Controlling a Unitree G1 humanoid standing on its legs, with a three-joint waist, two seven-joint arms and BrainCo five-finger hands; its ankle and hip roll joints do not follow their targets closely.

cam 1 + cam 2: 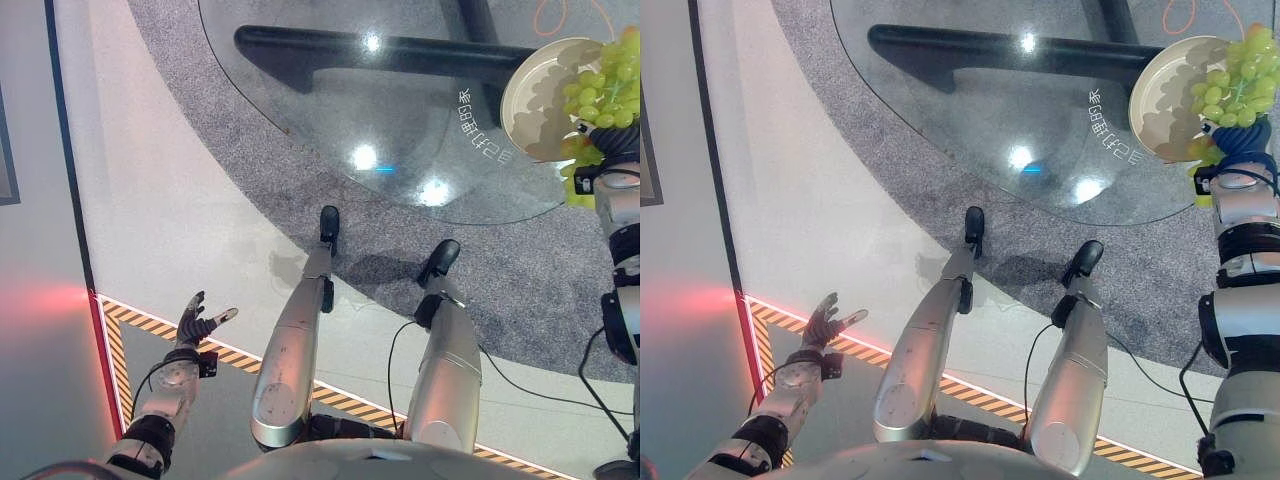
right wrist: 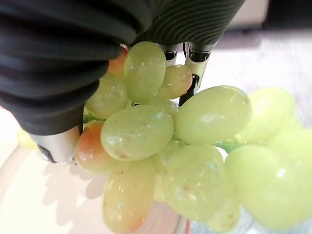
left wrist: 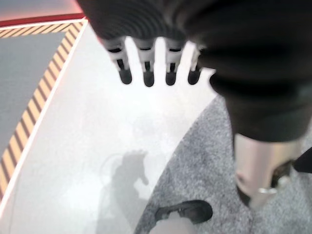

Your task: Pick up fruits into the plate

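Robot hand on the left hangs low at the robot's left side over the pale floor, near a yellow-and-black striped floor line; its fingers are spread and relaxed, holding nothing, and its own wrist view shows them straight above the floor beside the edge of a grey carpet. Farther out, at the right side, the right robot hand is raised over the near edge of a round glass table. Its fingers are curled round a bunch of green grapes, some blushed orange. The bunch hangs over a cream plate that sits at the right edge of the table; whether the grapes touch the plate cannot be told.
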